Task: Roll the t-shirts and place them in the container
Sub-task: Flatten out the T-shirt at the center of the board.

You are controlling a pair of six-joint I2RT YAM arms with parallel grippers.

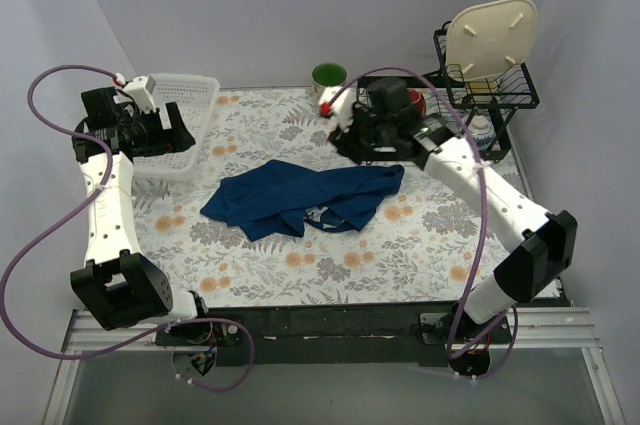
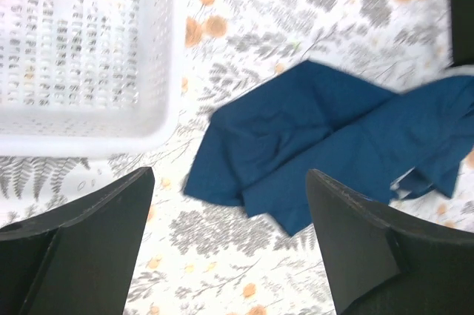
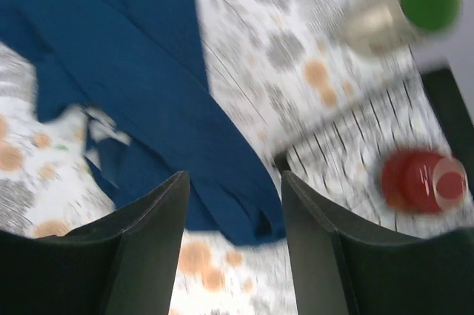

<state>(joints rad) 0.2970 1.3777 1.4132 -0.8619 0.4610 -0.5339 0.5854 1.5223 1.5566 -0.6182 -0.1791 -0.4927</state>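
The navy-blue t-shirt (image 1: 300,195) lies crumpled in a long heap on the flowered tablecloth at mid-table. It also shows in the left wrist view (image 2: 326,137) and in the right wrist view (image 3: 141,70), which is blurred. My left gripper (image 1: 165,130) is open and empty, raised above the table to the left of the shirt, beside the basket. My right gripper (image 1: 360,145) is open and empty, raised well above the shirt's right end; its fingers (image 3: 141,248) frame that end.
A white plastic basket (image 1: 205,95) stands at the back left. A green cup (image 1: 328,75) stands at the back. A red cup (image 3: 418,178) sits in a black wire rack (image 1: 490,95) holding a cream board (image 1: 490,35) at the back right.
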